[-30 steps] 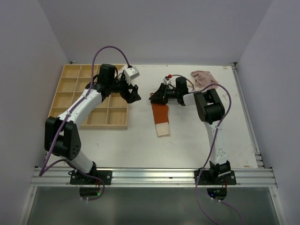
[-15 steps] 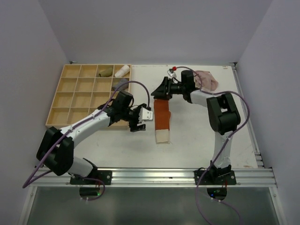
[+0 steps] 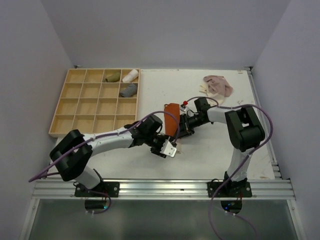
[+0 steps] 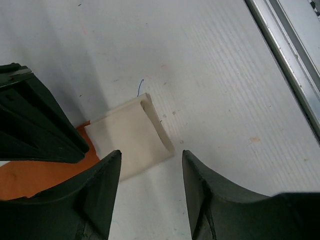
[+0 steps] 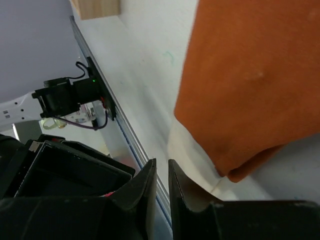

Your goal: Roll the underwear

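The rust-orange underwear point(image 3: 171, 116) lies mid-table, its far part stretched out flat, its cream waistband end point(image 4: 131, 134) nearest me. My left gripper point(image 3: 169, 148) is open and empty just above that cream end, which lies by the left fingertip point(image 4: 107, 172). My right gripper point(image 3: 179, 131) is shut to a thin gap right beside the orange cloth point(image 5: 250, 75), with nothing visible between its jaws point(image 5: 161, 162). The pale beige-pink underwear point(image 3: 217, 85) lies crumpled at the far right, away from both grippers.
A wooden compartment tray point(image 3: 75, 107) sits at the far left, with rolled cloth items point(image 3: 128, 90) in its far right cells. The metal rail point(image 3: 160, 187) runs along the near edge, and side rails bound the table on the right.
My left arm swung from the tray to the near end of the orange underwear. My right gripper came toward me, and the orange cloth's far end is about where it was.
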Action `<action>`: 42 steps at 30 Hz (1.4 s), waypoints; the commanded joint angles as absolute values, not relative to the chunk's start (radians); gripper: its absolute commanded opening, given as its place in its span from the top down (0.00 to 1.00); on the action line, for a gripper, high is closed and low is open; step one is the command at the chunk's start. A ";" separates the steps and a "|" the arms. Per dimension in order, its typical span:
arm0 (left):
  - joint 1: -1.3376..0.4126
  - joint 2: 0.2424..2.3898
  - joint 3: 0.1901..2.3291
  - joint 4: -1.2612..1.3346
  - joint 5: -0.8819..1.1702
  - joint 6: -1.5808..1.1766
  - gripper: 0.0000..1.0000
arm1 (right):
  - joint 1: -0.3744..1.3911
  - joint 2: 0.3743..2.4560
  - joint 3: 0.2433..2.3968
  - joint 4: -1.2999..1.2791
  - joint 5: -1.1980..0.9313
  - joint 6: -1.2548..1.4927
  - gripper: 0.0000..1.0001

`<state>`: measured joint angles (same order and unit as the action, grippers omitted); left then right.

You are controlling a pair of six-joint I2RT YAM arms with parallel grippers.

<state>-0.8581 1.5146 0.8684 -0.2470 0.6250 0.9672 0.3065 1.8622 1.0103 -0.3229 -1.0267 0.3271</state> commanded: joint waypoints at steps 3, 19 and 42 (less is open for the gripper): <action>-0.902 1.600 0.894 -0.193 0.594 1.014 0.47 | 0.307 1.963 1.065 -0.359 -1.008 0.218 0.81; -0.908 1.790 1.015 -0.337 0.503 0.994 0.78 | 0.307 2.088 1.088 -0.454 -0.943 0.161 0.90; -0.858 1.721 1.157 -0.509 0.702 0.760 1.00 | 0.353 1.966 1.109 -0.527 -0.986 0.042 0.93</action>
<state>-0.8932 1.7390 1.0927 -0.5091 0.6319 0.8429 0.3374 1.9079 1.1423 -0.4591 -1.0035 0.1135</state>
